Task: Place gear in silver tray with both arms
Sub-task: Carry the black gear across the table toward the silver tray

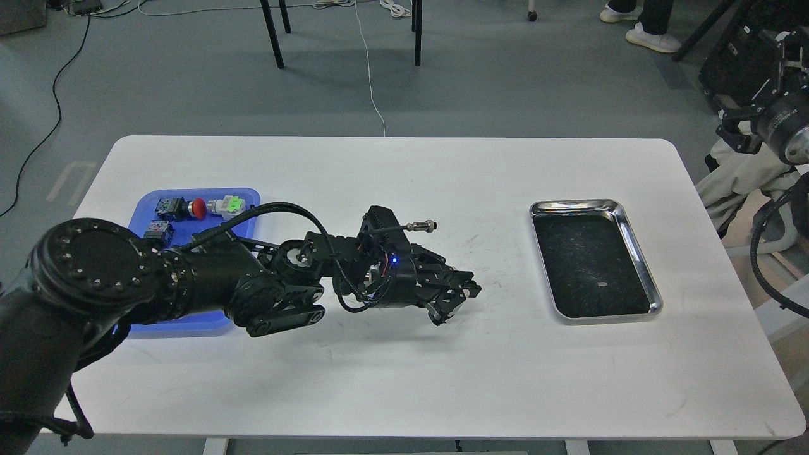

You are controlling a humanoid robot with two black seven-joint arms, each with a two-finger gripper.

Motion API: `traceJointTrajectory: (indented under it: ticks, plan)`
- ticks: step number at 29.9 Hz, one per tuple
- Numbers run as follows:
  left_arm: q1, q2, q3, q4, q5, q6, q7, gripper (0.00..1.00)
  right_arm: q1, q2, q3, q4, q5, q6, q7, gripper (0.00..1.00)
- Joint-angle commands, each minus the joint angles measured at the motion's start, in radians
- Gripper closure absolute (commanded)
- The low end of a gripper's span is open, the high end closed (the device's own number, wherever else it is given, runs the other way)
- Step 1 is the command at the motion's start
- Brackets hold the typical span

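Left gripper (456, 297) over mid-table, dark; open or closed, or holding a gear, cannot be told. Silver tray (638, 256) empty, well right. Right gripper raised, far right. Gear likely small, hard, slippery: grip flats.

— What colours sit on the white worktop (392, 379)?
— A blue tray (142, 212) with a red button (198, 208) and green part (235, 203); the silver tray (638, 249), its bottom dark and scratched.
— The left arm (208, 278)?
— Black.
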Motion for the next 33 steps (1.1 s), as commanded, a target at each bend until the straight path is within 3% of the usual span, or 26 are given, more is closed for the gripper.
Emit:
traceJointTrajectory:
  ticks: [1, 10, 24, 27, 33]
  plan:
    - [0.006, 0.0, 0.0, -0.004, 0.011, 0.01, 0.0, 0.95, 0.002, -0.001, -0.001, 0.002, 0.0, 0.0, 0.0, 0.01]
    - [0.028, 0.0, -0.037, -0.005, 0.004, 0.022, 0.0, 0.94, 0.002, -0.002, -0.004, 0.002, 0.0, 0.0, 0.0, 0.01]
    - [0.057, 0.0, -0.045, -0.004, -0.005, 0.022, 0.0, 0.81, 0.002, -0.002, -0.006, 0.003, 0.0, 0.001, 0.0, 0.01]
    - [0.058, 0.0, -0.054, -0.004, -0.006, 0.022, 0.0, 0.7, 0.002, -0.007, -0.006, 0.003, 0.0, 0.001, 0.0, 0.01]
    - [0.064, 0.0, -0.065, -0.007, -0.008, 0.022, 0.0, 0.59, 0.0, -0.015, -0.006, 0.006, 0.0, 0.003, 0.0, 0.01]
